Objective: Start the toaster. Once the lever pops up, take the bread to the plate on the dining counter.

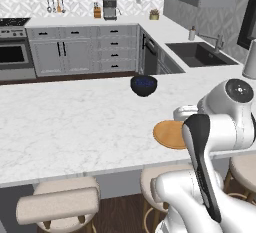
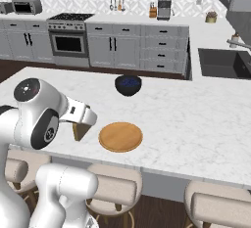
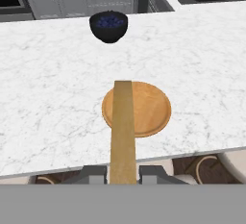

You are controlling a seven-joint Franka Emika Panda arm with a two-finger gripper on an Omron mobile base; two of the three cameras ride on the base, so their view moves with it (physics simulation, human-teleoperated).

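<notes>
My gripper (image 3: 122,174) is shut on the bread (image 3: 122,131), a thin golden-brown slice seen edge-on that reaches out over the plate (image 3: 153,107). The round orange-tan plate (image 2: 120,136) lies near the front edge of the white marble dining counter (image 2: 196,124). In the right base view the bread (image 2: 78,130) hangs from the hand just left of the plate, above the counter edge. In the left base view my arm partly covers the plate (image 1: 167,134). The toaster is on the far back counter.
A dark blue-black bowl (image 3: 109,26) stands on the counter beyond the plate (image 1: 144,85). Padded stools (image 2: 112,188) sit under the front overhang. Across the aisle are grey cabinets, an oven (image 2: 68,43) and a sink (image 1: 200,54).
</notes>
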